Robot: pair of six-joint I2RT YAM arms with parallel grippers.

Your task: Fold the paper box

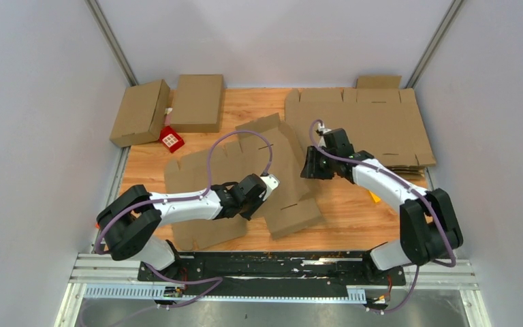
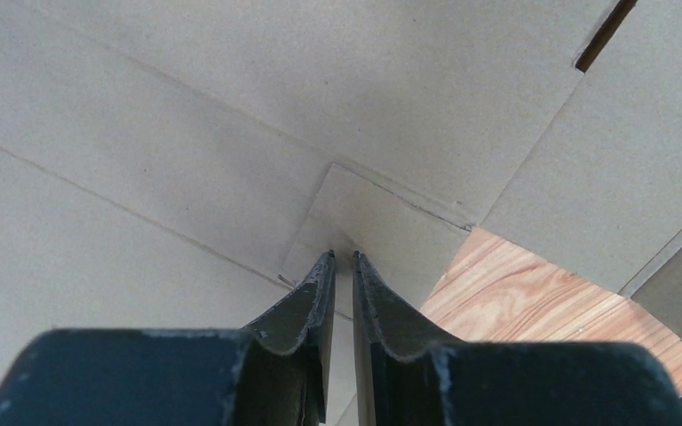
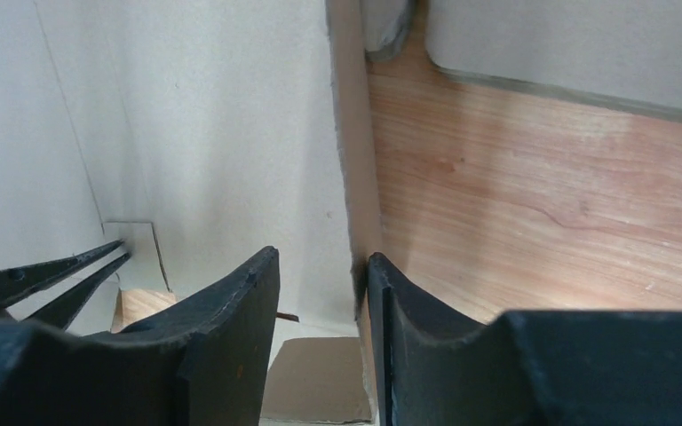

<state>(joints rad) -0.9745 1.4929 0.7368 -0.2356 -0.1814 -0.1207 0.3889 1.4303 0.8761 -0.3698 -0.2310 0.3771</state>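
The paper box is lying mostly flat, mid-surface, between both arms. The left gripper is pressing its narrow, nearly closed tips against a crease; a grip cannot be told. The right gripper is standing half-open astride a raised panel edge, clamping uncertain.

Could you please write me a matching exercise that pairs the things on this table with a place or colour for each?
Things:
1 folded boxes
2 small square item
3 flat sheet stack
4 open blank

Matches:
a red
b far right
c far left
d middle

Pairs: 1-c; 2-a; 3-b; 4-d
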